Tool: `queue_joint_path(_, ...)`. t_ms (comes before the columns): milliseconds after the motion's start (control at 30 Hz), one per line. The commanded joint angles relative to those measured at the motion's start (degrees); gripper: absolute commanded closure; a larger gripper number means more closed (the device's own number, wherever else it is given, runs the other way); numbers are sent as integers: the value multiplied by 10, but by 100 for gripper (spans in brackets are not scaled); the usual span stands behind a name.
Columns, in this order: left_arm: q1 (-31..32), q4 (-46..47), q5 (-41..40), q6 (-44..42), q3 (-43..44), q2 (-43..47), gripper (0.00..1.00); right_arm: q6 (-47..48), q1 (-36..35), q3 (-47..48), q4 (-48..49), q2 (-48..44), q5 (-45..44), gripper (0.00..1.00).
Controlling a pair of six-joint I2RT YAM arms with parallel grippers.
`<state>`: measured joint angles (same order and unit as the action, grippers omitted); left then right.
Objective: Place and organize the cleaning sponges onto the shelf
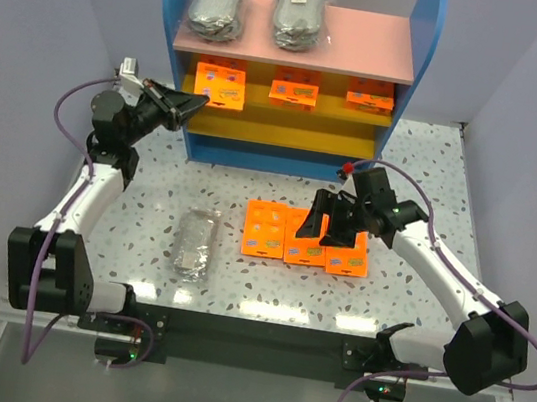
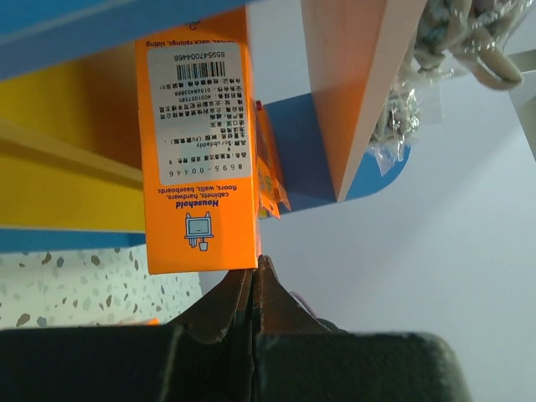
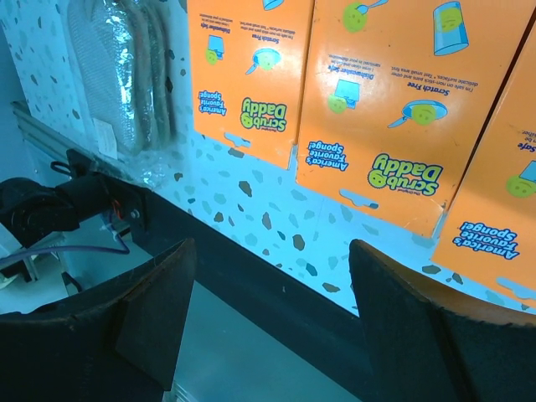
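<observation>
Your left gripper point(image 1: 200, 101) is shut with nothing between the fingers. Its tips sit at the edge of the leftmost packet point(image 1: 219, 84), which stands on the upper yellow board of the shelf point(image 1: 171, 5). Two more packets point(image 1: 294, 91) stand to its right. Two bags point(image 1: 216, 9) lie on the pink top. Your right gripper point(image 1: 329, 230) hangs wide open over three loose packets point(image 1: 265, 229) on the table point(image 1: 433, 185). A third bag point(image 1: 194, 244) lies just left of them.

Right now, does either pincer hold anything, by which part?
Neither holds anything. The left pincer is shut, tip at the edge of an orange packet on the shelf; the right pincer hangs open over table packets.
</observation>
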<state>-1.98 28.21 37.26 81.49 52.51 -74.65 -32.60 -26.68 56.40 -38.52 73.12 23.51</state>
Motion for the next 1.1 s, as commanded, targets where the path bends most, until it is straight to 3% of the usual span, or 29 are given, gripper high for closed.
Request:
queue_joint_path(0, -14, 34, 3, 11, 53, -31, 100, 10, 2, 24, 4, 3, 3, 23)
queue_joint_path(567, -28, 60, 19, 40, 138, -172, 99, -2, 4, 16, 26, 1, 7, 23)
queue_joint_path(667, -28, 63, 18, 43, 136, -171, 81, -4, 5, 14, 26, -1, 6, 23)
queue_joint_path(700, -28, 63, 18, 43, 132, -163, 69, -4, 5, 14, 25, -2, 6, 23)
queue_joint_path(800, -29, 52, 19, 33, 118, -139, 52, -4, 4, 14, 26, -1, 7, 22)
queue_joint_path(867, -30, 48, 17, 31, 99, -113, 46, -5, 5, 16, 26, -1, 8, 22)
queue_joint_path(1000, -32, 41, 29, 29, 57, -59, 23, -7, 5, 16, 26, -3, 5, 22)
queue_joint_path(1067, -32, 24, 37, 7, 29, -13, 18, -11, 5, 14, 25, -11, 0, 21)
